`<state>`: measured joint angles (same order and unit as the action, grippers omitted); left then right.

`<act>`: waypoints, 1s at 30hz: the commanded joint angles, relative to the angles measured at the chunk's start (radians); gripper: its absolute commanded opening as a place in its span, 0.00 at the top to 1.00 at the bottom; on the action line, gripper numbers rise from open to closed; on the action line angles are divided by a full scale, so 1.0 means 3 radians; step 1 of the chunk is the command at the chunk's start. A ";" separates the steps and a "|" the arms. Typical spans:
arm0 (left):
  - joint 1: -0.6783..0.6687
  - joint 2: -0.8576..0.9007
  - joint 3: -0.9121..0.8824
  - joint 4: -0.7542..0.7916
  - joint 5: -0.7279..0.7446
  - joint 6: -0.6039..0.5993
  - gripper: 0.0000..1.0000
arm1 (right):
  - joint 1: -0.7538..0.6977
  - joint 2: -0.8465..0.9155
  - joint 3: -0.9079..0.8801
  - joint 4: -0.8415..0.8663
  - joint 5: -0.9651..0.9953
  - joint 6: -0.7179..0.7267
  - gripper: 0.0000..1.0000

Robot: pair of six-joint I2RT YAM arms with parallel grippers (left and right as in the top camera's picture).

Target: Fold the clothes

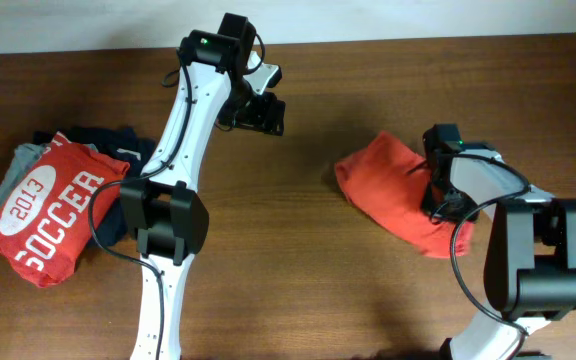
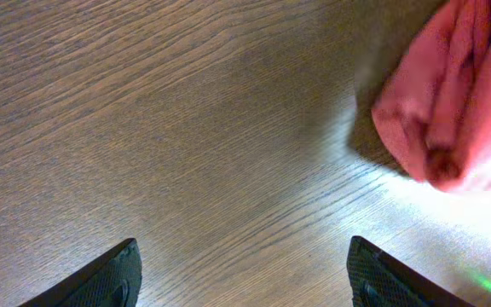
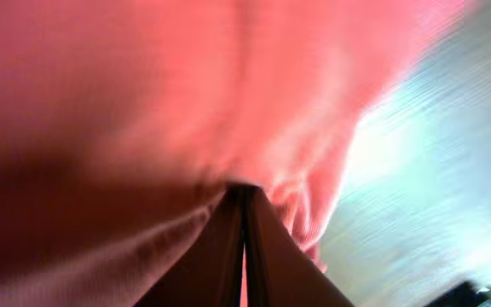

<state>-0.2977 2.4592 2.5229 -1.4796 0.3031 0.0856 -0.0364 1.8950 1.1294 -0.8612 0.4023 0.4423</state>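
**Shirt in a heap, folding not begun**

The right hand (image 3: 244,189) is pinched together on a bit of the shirt (image 3: 186,85). Its two fingers meet, and red cloth is bunched up at their tips. The left hand (image 2: 241,249) is wide apart and holds nothing. It hangs over bare wood, with the shirt near it but not touching.

The shirt lies in a crumpled lump on the right side of the counter (image 1: 298,260). No print and no neck tag show. I cannot tell a sleeve from the rest.

Well apart, at the far left, is a pile. A folded red soccer shirt (image 1: 53,205) lies on top of some dark clothes (image 1: 108,140).

I think the job on this shirt has hardly started. No part of it looks folded. It has to be pulled open and laid flat first. Then the sleeves and sides go in, and then it gets folded over. The left hand will likely need to grab another edge, so both hands can spread it out.
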 commanded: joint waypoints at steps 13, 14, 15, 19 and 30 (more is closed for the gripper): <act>-0.0309 -0.0080 -0.0028 0.0331 0.0509 0.0019 0.02 | -0.0034 -0.0090 0.1005 -0.0388 0.0229 -0.0123 0.96; -0.0350 -0.0058 -0.0031 0.0365 0.0509 0.0019 0.03 | -0.0034 -0.0135 0.1110 -0.0530 0.0004 -0.0125 0.96; -0.0381 -0.0031 -0.0031 0.0389 0.0507 0.0020 0.02 | -0.0034 -0.0170 0.1193 -0.0643 -0.0210 -0.0126 0.96; -0.0496 0.0145 -0.0033 0.0469 0.0514 0.0019 0.01 | -0.0042 -0.0235 0.1367 -0.0914 -0.0932 -0.0127 0.95; -0.0666 0.0721 -0.0033 0.0598 0.0951 0.0081 0.01 | -0.0237 -0.0060 0.0856 -0.0736 -0.1692 0.0032 0.96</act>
<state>-0.4980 2.6503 2.5168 -1.3029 0.5293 0.0895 -0.0856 1.8477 1.4475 -1.1034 -0.0486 0.4206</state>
